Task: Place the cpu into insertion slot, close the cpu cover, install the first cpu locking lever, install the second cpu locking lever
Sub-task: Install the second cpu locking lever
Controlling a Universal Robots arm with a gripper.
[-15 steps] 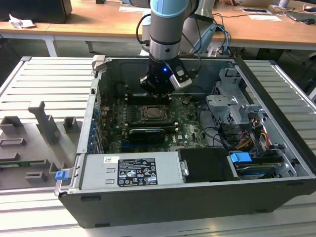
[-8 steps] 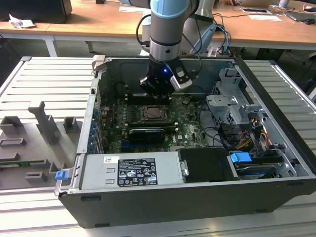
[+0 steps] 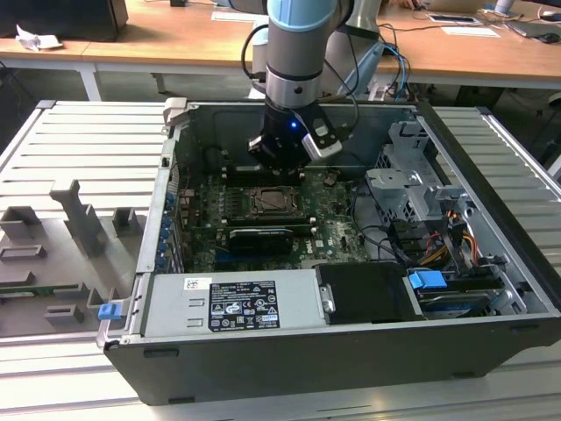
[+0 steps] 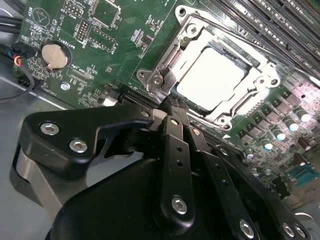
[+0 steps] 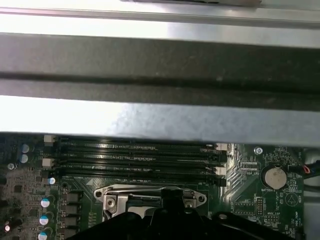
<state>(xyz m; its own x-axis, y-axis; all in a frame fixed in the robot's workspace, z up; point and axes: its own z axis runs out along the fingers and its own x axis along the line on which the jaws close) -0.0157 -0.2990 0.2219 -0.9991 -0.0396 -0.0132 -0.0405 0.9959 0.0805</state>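
Cpu (image 4: 212,75) seated in insertion slot (image 4: 165,60); cpu cover (image 4: 257,82) down. Levers look unlatched. Pincer (image 4: 176,107) closed, empty, beside socket edge.

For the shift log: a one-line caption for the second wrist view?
Shut gripper at the edge of the cpu cover, which lies closed over the seated cpu.

Wrist views close above insertion slot (image 4: 212,75)
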